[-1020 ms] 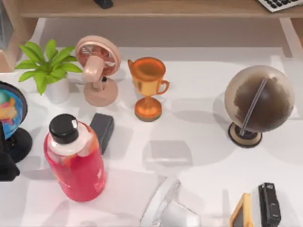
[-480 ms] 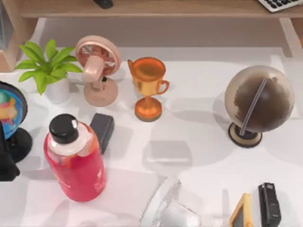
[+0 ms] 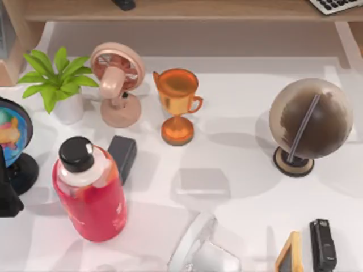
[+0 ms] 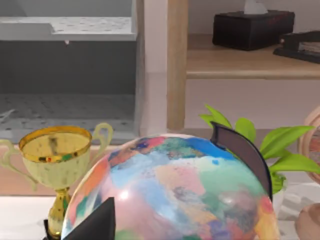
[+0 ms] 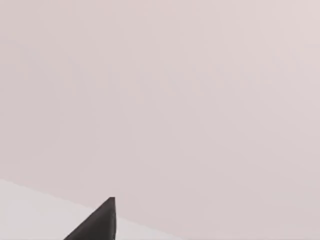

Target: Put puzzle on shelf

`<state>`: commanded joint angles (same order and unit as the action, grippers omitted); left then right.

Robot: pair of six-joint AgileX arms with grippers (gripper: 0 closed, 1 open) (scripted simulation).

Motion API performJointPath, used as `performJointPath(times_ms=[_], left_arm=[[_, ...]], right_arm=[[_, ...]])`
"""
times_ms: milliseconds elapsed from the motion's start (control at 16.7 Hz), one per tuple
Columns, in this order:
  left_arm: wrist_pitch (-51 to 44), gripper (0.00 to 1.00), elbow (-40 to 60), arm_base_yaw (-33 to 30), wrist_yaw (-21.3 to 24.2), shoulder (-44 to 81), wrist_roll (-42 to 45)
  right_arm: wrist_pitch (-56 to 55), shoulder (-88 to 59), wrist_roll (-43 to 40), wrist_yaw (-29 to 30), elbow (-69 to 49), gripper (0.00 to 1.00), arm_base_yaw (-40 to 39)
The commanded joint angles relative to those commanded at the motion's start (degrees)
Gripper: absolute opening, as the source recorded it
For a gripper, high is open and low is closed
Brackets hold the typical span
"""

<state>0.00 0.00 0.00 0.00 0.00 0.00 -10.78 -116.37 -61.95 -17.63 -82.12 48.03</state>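
Clutter covers the white table [image 3: 244, 164] in the top view. The shelf [image 3: 170, 10] runs along the top edge of the frame, with a keyboard corner [image 3: 337, 4] at its upper right and a small black object [image 3: 123, 3] further left. Below it, from left to right, stand a potted plant [image 3: 57, 79], a pink fan [image 3: 118, 79] and an orange trophy cup [image 3: 177, 102]. A brown globe [image 3: 309, 122] stands well apart at the right.

A coloured globe [image 3: 11, 133] sits at the left edge, with the left arm [image 3: 7, 195] as a black shape just below it. Near them a red bottle [image 3: 93, 198] with a black cap stands beside a dark grey box [image 3: 122, 156]. At the bottom edge are a clear glassy object [image 3: 201, 249], an orange-framed item [image 3: 288, 255] and a black stapler [image 3: 323, 243].

The left wrist view has a black tip of the left gripper [image 4: 97, 222] close against the coloured globe, which blocks most of the way ahead. A gold cup [image 4: 57, 160] is beside it, and a black tissue box [image 4: 252, 27] rests on the shelf board behind.

The right wrist view has a black tip of the right gripper [image 5: 100, 222] before a pale wall.

I cannot tell whether either gripper is open or closed, nor where the puzzle lies.
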Motion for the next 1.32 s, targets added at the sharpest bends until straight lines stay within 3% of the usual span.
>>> performJointPath(times_ms=[420,720,960,1320], left_arm=[[0.0,1.00,0.0,0.0,0.0,0.0,0.0],[0.0,1.00,0.0,0.0,0.0,0.0,0.0],[0.0,1.00,0.0,0.0,0.0,0.0,0.0],[0.0,1.00,0.0,0.0,0.0,0.0,0.0]], right_arm=[[47.2,-7.3,18.2,7.8,-30.3,1.00,-12.6],[72.9,-14.9,29.2,11.1,-44.9,1.00,-21.1],[84.0,-20.5,34.6,12.5,-50.8,1.00,-24.6],[86.0,-22.0,35.7,12.8,-51.7,1.00,-25.1]])
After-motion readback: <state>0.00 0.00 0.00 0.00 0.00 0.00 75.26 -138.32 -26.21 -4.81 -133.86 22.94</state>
